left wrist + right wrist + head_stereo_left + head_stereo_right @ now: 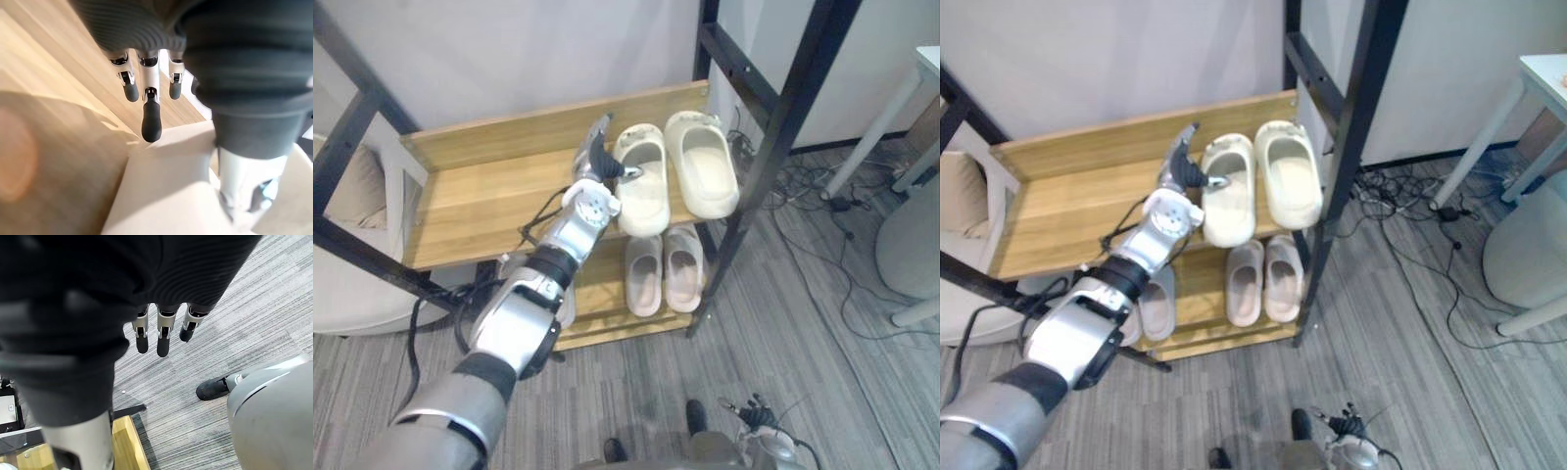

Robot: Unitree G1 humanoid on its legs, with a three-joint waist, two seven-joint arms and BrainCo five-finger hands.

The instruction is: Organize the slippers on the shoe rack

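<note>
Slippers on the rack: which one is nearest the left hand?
The left cream slipper on the upper shelf; the left hand is beside it. The other cream slipper and the lower-shelf slippers lie farther.

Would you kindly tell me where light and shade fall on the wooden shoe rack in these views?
Left eye view: the upper light-wood shelf is evenly lit; the lower shelf, holding pale pink slippers, sits in its shade. Left wrist view: bright light strikes the cream moulded slipper beside the left hand.
</note>
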